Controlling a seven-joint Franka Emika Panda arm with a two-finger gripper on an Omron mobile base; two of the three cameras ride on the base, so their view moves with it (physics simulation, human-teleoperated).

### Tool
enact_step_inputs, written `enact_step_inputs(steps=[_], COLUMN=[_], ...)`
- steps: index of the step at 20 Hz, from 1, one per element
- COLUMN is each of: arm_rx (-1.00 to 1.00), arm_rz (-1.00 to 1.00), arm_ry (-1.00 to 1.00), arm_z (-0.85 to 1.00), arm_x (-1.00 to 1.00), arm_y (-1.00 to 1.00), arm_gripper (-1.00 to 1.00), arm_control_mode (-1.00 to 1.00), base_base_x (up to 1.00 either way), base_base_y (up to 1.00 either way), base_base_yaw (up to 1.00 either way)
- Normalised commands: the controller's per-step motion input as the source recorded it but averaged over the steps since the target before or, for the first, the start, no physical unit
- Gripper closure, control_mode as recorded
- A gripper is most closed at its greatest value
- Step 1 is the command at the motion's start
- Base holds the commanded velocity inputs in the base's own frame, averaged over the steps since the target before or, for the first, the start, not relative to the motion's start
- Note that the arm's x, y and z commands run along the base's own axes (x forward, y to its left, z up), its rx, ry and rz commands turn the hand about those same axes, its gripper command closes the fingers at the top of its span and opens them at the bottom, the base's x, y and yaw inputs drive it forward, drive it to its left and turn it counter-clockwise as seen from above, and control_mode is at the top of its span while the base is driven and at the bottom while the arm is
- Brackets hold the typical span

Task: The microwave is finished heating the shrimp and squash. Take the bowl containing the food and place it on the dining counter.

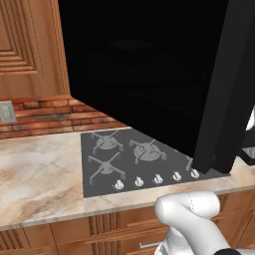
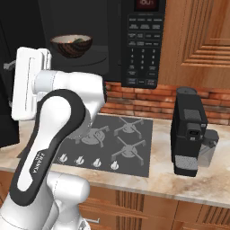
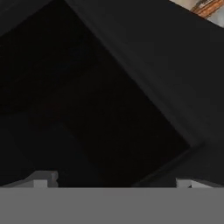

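**A:** Where was the bowl when you stopped there?

**B:** It sat inside the microwave, on the floor of the cavity, well above the cooktop. You could see something orange and something dark green inside it in the right base view, too small to say more. The door stood swung out to the left, a big black slab hanging over the burners.

**A:** And the gripper?

**B:** Your fingertips showed at the bottom of the hand view, set far apart at the two corners with nothing between them. So the jaws were spread wide and empty, looking at the inner side of the open microwave door.

**A:** What could you have got wrong from there?

**B:** I'd say three things. The arm was folded tight between the open door and the cavity, so a wide swing of the elbow could have knocked the door. The bowl is broad with a thin rim; if you had pinched only the rim off-centre, it could have tipped and spilled the food. And pulling it out low could have clipped the lip of the opening, or the coffee machine on the counter to the right.
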Motion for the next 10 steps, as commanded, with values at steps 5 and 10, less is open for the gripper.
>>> enact_step_inputs(steps=[5,10], arm_rx=[0.23,0.08], arm_rz=[0.02,-0.05], arm_ry=[0.0,0.0], arm_z=[0.02,0.0], arm_x=[-1.0,-0.48], arm_y=[1.0,1.0], arm_gripper=[-1.0,-1.0], arm_control_mode=[-1.0,-1.0], base_base_x=[0.0,0.0], base_base_y=[0.0,0.0], base_base_yaw=[0.0,0.0])
